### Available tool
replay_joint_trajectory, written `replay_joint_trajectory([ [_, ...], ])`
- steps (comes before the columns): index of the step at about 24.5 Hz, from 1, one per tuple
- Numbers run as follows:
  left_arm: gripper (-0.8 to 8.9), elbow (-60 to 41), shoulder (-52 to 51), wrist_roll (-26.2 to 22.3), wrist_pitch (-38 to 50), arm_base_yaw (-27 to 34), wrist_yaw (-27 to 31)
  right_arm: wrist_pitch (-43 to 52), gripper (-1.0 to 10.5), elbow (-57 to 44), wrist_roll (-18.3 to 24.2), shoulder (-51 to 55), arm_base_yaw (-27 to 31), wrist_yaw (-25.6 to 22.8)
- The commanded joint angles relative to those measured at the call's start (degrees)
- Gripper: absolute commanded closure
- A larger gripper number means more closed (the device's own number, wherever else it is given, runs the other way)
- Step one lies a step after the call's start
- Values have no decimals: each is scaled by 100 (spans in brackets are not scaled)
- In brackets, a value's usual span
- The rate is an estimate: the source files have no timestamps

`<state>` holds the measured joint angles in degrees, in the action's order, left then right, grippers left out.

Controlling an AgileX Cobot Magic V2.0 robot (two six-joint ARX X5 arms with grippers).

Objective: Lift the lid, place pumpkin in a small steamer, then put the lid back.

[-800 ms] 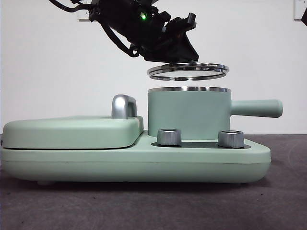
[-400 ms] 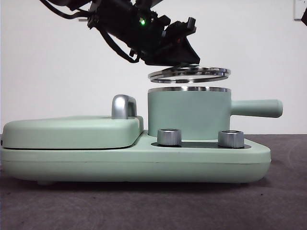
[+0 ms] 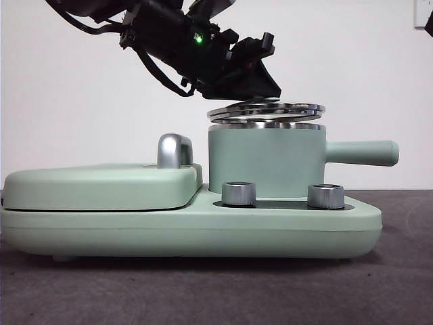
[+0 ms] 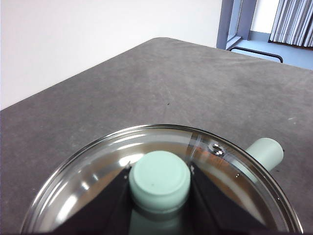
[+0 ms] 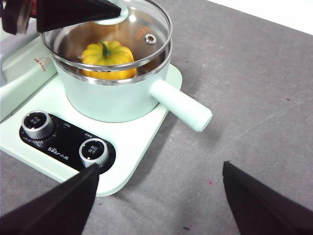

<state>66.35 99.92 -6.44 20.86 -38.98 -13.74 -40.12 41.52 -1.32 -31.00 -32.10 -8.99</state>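
One lid (image 3: 266,110) (left gripper (image 4: 160,182) clamping knob), one pumpkin (image 5: 108,58) inside small steamer (image 3: 266,162).

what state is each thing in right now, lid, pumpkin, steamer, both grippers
lid: held by its knob, tilted just above the steamer rim, not yet seated
pumpkin: inside the steamer, stem up
small steamer: upright on the cooker base, handle out to the side
left gripper: shut on the lid's knob
right gripper: open, holding nothing, off to the side of the steamer
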Motion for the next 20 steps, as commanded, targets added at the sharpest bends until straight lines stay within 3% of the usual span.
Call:
replay_joint_trajectory([
  [1,798,107,140,13,208,-50,-50,20,560,17,-17,-35,-39,-11],
  [14,794,109,308,162,48,-46,-42,20,560,17,-17,-35,-39,-9],
  [17,692,109,308,160,-90,-46,-42,20,560,17,-15,-35,-39,-9],
  [20,469,109,308,162,-44,-46,-42,20,560,17,-15,-35,-39,-7],
])
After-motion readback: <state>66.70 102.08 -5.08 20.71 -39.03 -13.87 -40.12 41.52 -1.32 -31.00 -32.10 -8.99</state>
